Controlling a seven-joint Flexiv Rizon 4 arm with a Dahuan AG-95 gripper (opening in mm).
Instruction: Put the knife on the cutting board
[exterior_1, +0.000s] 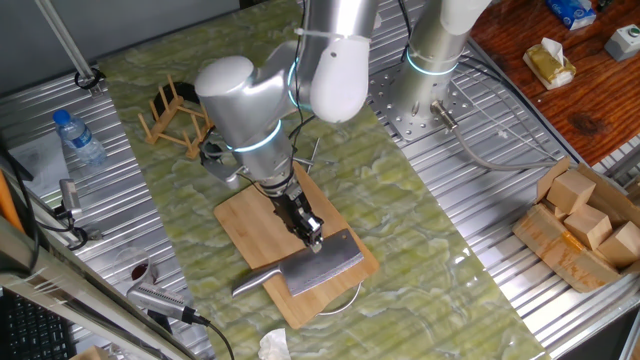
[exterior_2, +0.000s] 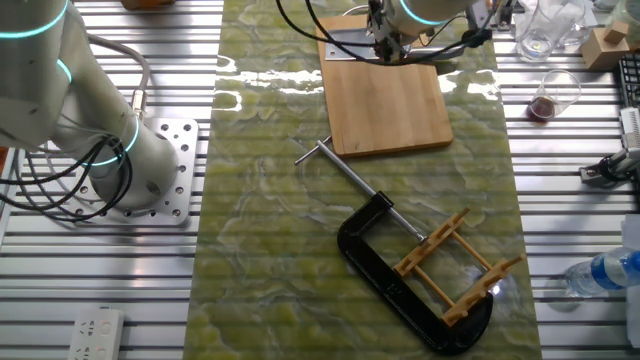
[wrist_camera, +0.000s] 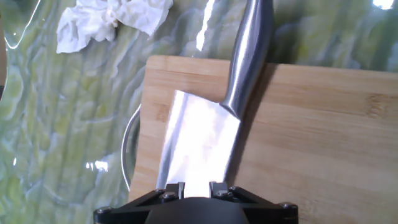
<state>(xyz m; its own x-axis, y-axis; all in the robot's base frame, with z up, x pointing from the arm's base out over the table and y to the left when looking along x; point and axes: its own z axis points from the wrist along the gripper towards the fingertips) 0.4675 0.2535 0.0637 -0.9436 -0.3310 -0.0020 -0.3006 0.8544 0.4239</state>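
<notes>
The knife (exterior_1: 322, 268), an all-metal cleaver, lies flat on the cutting board (exterior_1: 250, 218). Its blade is near the board's front corner and its silver handle sticks out past the board's edge. In the hand view the blade (wrist_camera: 199, 143) runs from my fingers up to the handle, over the bamboo board (wrist_camera: 323, 137). My gripper (exterior_1: 313, 238) is tilted over the blade's edge. In the hand view the gripper (wrist_camera: 196, 186) has its jaws a little apart with the bright blade showing between them. The other fixed view shows the board (exterior_2: 385, 105) and the gripper (exterior_2: 385, 45) at the far end.
A wooden peg rack (exterior_1: 175, 115) stands behind the board; it lies against a black clamp (exterior_2: 400, 270). A crumpled tissue (wrist_camera: 112, 22) lies off the board's corner. A water bottle (exterior_1: 78, 138) is at the left, and a box of wooden blocks (exterior_1: 580, 225) at the right.
</notes>
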